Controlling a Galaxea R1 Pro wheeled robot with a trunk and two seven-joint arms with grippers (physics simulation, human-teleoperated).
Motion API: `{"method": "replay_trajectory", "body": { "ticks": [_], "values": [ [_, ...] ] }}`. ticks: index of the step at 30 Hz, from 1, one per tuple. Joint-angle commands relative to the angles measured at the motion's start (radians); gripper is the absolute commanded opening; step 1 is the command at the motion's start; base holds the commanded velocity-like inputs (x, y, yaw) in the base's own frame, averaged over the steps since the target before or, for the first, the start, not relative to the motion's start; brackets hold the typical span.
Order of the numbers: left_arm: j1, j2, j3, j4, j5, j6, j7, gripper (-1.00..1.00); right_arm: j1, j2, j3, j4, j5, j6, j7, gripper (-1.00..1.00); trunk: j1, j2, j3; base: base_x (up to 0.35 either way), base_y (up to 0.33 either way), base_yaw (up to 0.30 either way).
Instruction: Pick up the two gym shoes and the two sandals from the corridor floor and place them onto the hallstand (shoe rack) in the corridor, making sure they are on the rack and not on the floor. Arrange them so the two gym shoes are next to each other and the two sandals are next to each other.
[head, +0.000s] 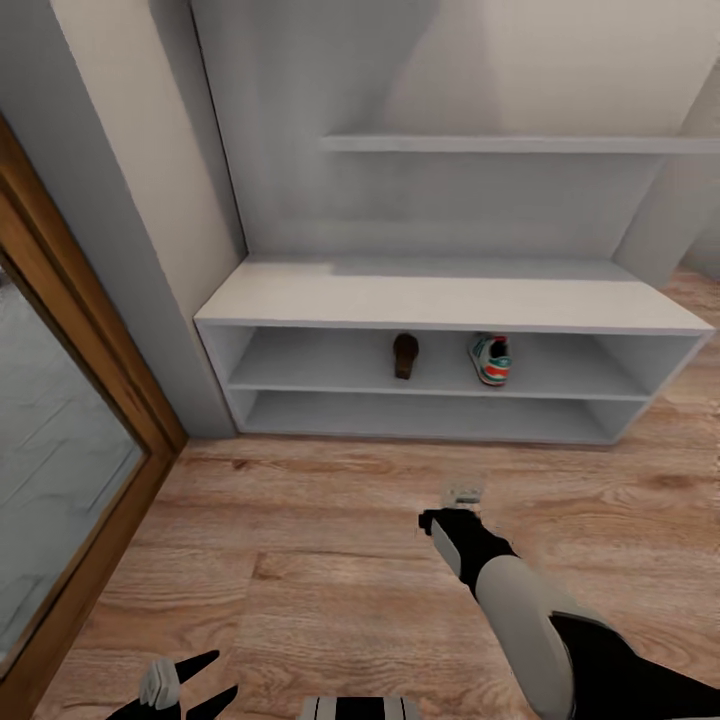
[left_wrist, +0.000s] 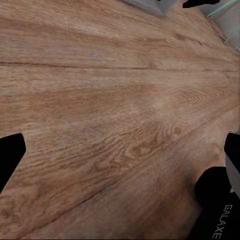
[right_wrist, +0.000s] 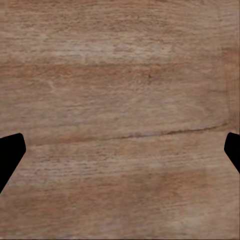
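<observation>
I see one sandal (head: 405, 355) and one gym shoe (head: 490, 359) apart on the hallstand (head: 450, 300) upper shelf; both end effectors, left (left_wrist: 120, 150) and right (right_wrist: 120, 150), spread, empty, over floor (head: 330, 540).

Hallstand (head: 450, 300) upper tier holds sandal (head: 405, 355), gym shoe (head: 490, 359), apart.

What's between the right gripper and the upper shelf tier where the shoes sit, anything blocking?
Nothing visible. The right gripper hangs open over bare corridor floor in front of the hallstand. The upper tier's front is open; inside are one sandal and one gym shoe, apart, with free shelf on both sides.
</observation>
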Motion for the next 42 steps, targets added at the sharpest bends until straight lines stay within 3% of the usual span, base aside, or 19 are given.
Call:
{"method": "replay_trajectory", "body": {
  "ticks": [1, 3, 5, 7, 8, 15, 16, 20, 27, 34, 42],
  "values": [
    [-0.001, -0.001, 0.005, -0.001, -0.01, -0.011, -0.002, 1.0, 0.005, 0.001, -0.005, 0.025, 0.014, -0.033, 0.0, 1.0, -0.001, 0.0, -0.001, -0.249, 0.0, 0.0],
    [-0.001, 0.0, 0.005, 0.0, -0.01, -0.011, 0.0, 1.0, 0.011, 0.001, -0.005, 0.051, 0.017, -0.068, 0.0, 1.0, -0.001, 0.0, -0.001, -0.18, 0.0, 0.0],
    [-0.001, 0.002, 0.003, 0.0, -0.012, -0.014, 0.004, 1.0, 0.03, 0.001, -0.004, 0.123, 0.033, -0.153, 0.0, 1.0, -0.001, 0.0, -0.001, -0.054, 0.0, 0.0],
    [-0.001, 0.002, 0.003, 0.0, -0.012, -0.015, 0.004, 1.0, 0.034, 0.001, -0.004, 0.141, 0.044, -0.177, 0.0, 1.0, -0.001, 0.0, -0.001, -0.03, 0.0, 0.0],
    [0.0, 0.004, 0.004, 0.001, -0.013, -0.016, 0.005, 1.0, 0.049, 0.0, -0.004, 0.171, 0.069, -0.237, 0.001, 1.0, -0.001, 0.0, -0.001, -0.009, 0.0, 0.0],
    [0.002, 0.008, 0.004, 0.002, -0.014, -0.018, 0.011, 1.0, 0.084, -0.026, -0.004, 0.183, 0.086, -0.323, 0.0, 1.0, -0.001, 0.0, -0.001, -0.004, 0.0, 0.0],
    [0.004, 0.011, 0.004, 0.003, -0.015, -0.019, 0.039, 1.0, 0.1, -0.029, -0.004, 0.187, 0.089, -0.349, -0.002, 1.0, -0.001, 0.0, -0.001, 0.0, 0.0, -0.025],
    [0.005, 0.012, 0.011, 0.003, -0.015, -0.019, 0.04, 1.0, 0.102, -0.03, -0.004, 0.187, 0.089, -0.351, -0.003, 1.0, -0.001, 0.0, 0.002, 0.0, 0.0, -0.154],
    [0.005, 0.012, 0.057, 0.003, -0.016, -0.019, 0.041, 1.0, 0.12, -0.031, -0.005, 0.186, 0.089, -0.353, -0.002, 1.0, -0.001, 0.0, 0.005, 0.0, 0.0, -0.275],
    [0.005, 0.012, 0.066, 0.003, -0.017, -0.019, 0.048, 1.0, 0.129, -0.036, -0.006, 0.185, 0.088, -0.366, -0.002, 1.0, -0.001, 0.0, 0.006, 0.0, 0.0, -0.296],
    [0.005, 0.012, 0.076, 0.003, -0.017, -0.022, 0.131, 1.0, 0.136, -0.106, -0.006, 0.182, 0.085, -0.408, 0.002, 1.0, -0.001, 0.0, 0.002, 0.0, 0.0, -0.28]
  ]
}}
